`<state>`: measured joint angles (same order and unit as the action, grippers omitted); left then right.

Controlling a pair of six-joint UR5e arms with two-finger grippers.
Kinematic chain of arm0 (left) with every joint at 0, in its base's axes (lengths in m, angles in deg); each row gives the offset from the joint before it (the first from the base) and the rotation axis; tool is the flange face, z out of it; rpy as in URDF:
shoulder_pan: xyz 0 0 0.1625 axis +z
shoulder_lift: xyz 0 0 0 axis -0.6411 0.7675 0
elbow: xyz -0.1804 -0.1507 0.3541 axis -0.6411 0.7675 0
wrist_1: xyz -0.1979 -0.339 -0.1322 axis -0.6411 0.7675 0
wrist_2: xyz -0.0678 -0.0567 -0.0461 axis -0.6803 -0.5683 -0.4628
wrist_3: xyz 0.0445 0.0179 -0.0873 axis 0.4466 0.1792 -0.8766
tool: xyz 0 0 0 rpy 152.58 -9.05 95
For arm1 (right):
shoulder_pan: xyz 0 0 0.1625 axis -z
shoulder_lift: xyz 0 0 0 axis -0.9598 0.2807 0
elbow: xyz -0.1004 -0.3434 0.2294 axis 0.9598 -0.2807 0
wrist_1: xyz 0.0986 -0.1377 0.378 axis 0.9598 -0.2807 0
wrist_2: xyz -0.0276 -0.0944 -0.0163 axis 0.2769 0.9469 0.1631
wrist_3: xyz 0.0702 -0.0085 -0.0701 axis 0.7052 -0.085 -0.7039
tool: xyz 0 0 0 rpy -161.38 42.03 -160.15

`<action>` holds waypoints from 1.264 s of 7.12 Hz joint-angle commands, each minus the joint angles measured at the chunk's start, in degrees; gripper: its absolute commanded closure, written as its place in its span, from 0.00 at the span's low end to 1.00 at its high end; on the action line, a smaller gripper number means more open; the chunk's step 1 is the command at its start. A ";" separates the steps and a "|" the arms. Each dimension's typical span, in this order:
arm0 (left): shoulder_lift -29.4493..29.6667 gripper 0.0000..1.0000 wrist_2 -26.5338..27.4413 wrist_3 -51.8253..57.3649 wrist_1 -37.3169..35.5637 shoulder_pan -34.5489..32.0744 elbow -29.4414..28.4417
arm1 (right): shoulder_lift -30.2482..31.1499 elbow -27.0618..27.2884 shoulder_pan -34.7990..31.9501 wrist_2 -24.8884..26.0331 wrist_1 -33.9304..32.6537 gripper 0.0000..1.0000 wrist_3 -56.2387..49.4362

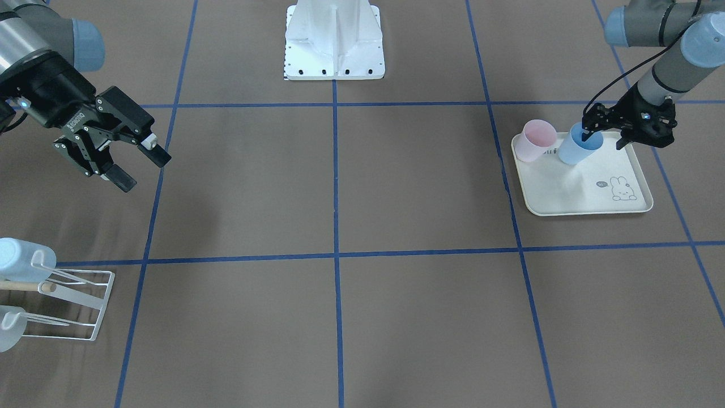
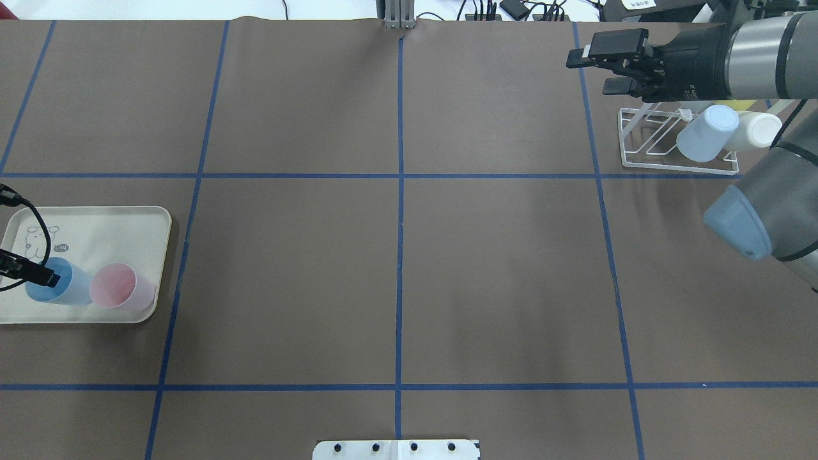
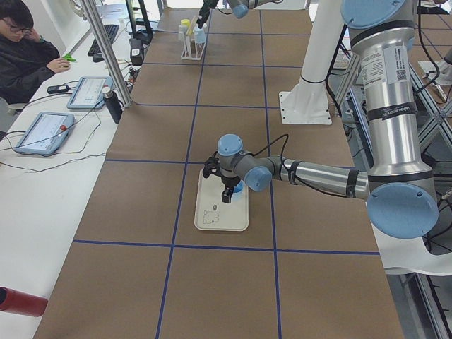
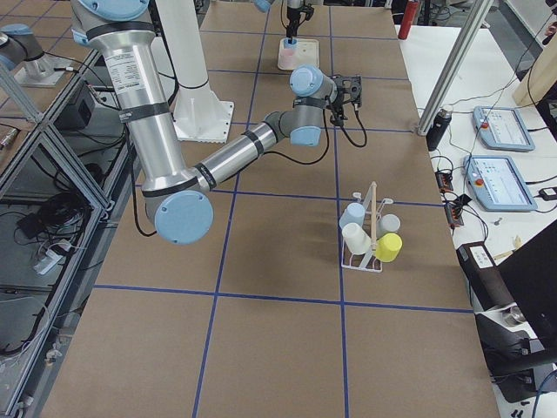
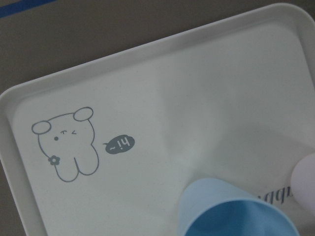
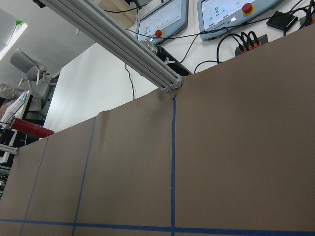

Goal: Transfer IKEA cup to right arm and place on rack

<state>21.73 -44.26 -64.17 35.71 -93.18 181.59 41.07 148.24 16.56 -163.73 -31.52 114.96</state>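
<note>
Overhead view, near first. Tray (image 2: 128, 220) at table's 9 o'clock: blue cup (image 2: 61, 289) upright on it, pink cup (image 2: 121, 287) just beside, at its 3. L gripper (image 1: 605, 139) jaws spread, straddling blue cup's rim, one finger inside, no pinch yet. Far, 2 o'clock: rack (image 2: 671, 168), cups already hung; R gripper (image 1: 143, 170) spread, empty, hovering at rack's 11. Risks, my read: rim-only grip, so cup may swing or slip at handover; closing may nudge pink cup; crowded rack, could knock a hung cup.

Blue cup (image 1: 579, 147) and pink cup (image 1: 537, 140) on a cream, rabbit-printed tray (image 1: 589, 199); brown table (image 1: 425, 181) gridded with blue tape (image 1: 335, 170).
</note>
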 commanded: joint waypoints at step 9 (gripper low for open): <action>3.37 1.00 4.67 -7.68 -0.32 -13.13 3.51 | 0.00 0.60 -0.07 0.00 0.06 0.00 0.35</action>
<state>21.64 -41.45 -67.38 35.39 -103.01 185.07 41.10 148.80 16.48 -163.80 -31.46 115.23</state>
